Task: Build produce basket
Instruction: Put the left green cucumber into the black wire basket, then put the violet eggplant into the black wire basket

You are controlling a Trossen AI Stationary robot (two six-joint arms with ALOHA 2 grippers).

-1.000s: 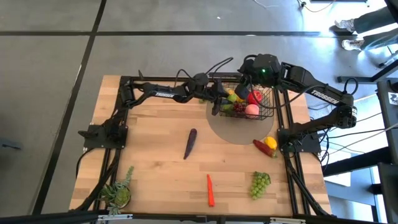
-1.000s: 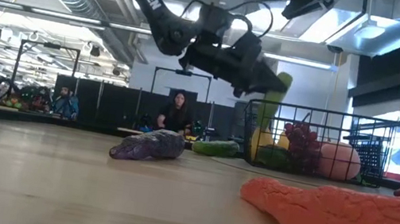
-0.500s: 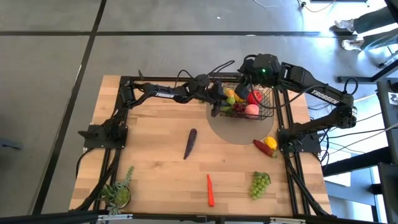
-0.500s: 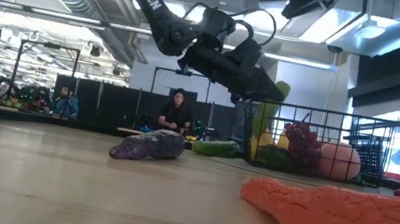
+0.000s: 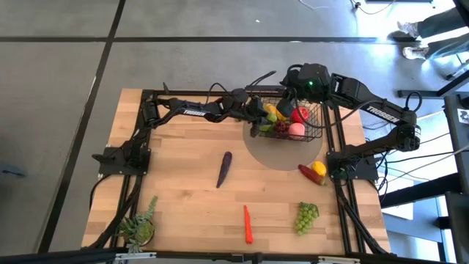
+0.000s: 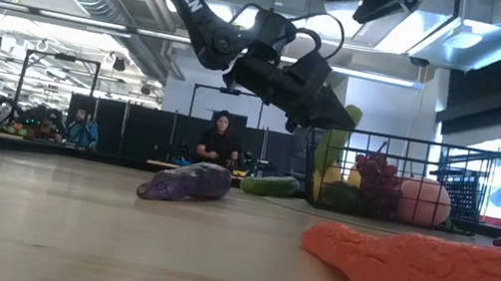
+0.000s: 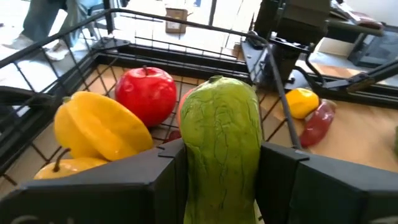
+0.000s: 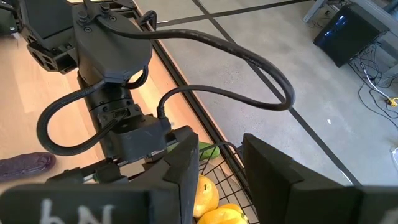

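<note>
A green cucumber (image 7: 221, 134) is being pinched between the two dark fingers (image 7: 155, 180) of the left gripper (image 5: 259, 116) and is being held above the left rim of the black wire-mesh basket (image 5: 314, 133). In the low view the cucumber (image 6: 338, 134) is being shown tilted, its tip raised over the basket's near wall (image 6: 463, 199).

The basket is being seen at the far right part of the wooden table (image 5: 176, 205). Inside it, a yellow pepper (image 7: 99, 127), a red apple (image 7: 146, 93), dark grapes (image 6: 378, 173) and a pink peach (image 6: 424, 201) are being shown lying together.

The right gripper (image 8: 217, 165) is being held above the far side of the basket, its fingers spread apart with nothing between them.

Elsewhere on the table, a purple eggplant (image 5: 224, 169) is being shown lying near the middle, well apart from the basket. An orange carrot (image 5: 248, 224) and green grapes (image 5: 307, 216) are being shown near the front edge. A red pepper (image 5: 308, 174) and a lemon (image 5: 319, 168) are being shown touching each other by the right arm's base. A pineapple is being shown at the front left corner.

A person (image 6: 219, 143) is being seen seated in the room beyond.
</note>
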